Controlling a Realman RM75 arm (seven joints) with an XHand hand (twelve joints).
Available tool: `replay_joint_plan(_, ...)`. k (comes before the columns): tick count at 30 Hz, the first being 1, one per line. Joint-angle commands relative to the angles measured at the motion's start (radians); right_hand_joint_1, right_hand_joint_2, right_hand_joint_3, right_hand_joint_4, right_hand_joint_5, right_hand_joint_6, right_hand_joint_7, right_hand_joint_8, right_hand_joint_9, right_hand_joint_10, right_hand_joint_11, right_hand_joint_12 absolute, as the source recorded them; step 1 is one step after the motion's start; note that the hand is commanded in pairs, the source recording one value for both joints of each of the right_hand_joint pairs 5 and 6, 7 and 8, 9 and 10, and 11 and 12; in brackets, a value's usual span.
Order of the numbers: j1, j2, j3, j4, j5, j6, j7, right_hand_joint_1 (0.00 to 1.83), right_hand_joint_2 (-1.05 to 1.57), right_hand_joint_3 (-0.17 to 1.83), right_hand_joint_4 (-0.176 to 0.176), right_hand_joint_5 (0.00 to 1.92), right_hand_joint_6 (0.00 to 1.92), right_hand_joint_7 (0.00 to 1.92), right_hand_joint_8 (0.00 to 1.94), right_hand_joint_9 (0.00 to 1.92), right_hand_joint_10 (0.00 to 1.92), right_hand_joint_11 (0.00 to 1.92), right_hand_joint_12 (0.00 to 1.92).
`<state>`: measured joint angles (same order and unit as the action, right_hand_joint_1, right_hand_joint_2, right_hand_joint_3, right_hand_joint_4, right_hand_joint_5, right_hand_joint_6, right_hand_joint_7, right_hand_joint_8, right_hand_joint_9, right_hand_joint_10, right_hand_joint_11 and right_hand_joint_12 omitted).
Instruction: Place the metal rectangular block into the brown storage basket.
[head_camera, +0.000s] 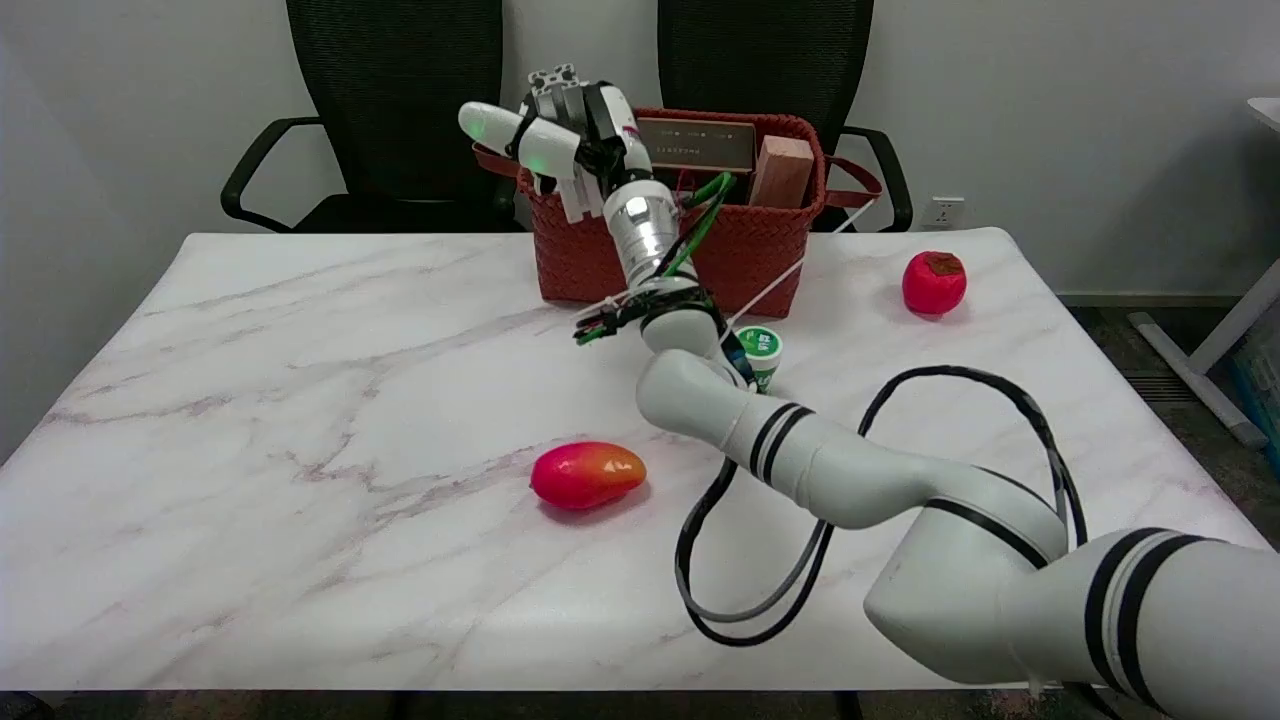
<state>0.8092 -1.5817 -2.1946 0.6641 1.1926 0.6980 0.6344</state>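
1. The black-and-white many-fingered right hand (560, 140) hung in the air over the left rim of the basket, its white fingers (495, 125) reaching out toward the picture's left.

2. Clamped in that hand, at its top, sat the metal rectangular block (556, 80), a pale grey extruded piece; only its upper end showed above the fingers, so the lie of its long axis could not be read with any certainty.

3. The block stood above and slightly left of the brown woven storage basket (600, 255), not yet inside it. The open mouth lay to the hand's right and below, so my judgement was that the coming move called for a short shift rightward over the opening before letting go.

4. Inside the basket, toward its right, leaned a tan wooden block (782, 172) and a dark flat box (698, 143), leaving the left part as the likelier landing spot.

5. Further out on the white marble table (300, 400) lay a red-orange mango (587, 474), a green-lidded small jar (760, 348) beside the forearm, and a red persimmon-like fruit (934, 282).
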Motion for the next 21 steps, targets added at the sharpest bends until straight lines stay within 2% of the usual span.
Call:
replay_joint_plan(1,0.184,0.007,0.008,-0.199,-0.070,-0.010,-0.010,0.93,0.58,0.01,0.000,1.47,1.47,1.67,1.67,1.65,1.65,1.74,1.74)
replay_joint_plan(5,0.215,0.023,0.028,-0.249,-0.070,-0.005,-0.017,0.93,0.58,0.00,0.000,1.46,1.46,1.66,1.66,1.64,1.64,1.73,1.73)
replay_joint_plan(9,0.234,0.058,0.058,-0.257,-0.070,-0.009,-0.100,0.91,0.60,-0.01,0.000,1.46,1.46,1.66,1.66,1.64,1.64,1.74,1.74)
replay_joint_plan(21,0.205,0.188,0.143,-0.165,-0.059,-0.029,-0.228,0.91,0.64,-0.02,0.000,1.45,1.45,1.66,1.66,1.64,1.64,1.75,1.75)
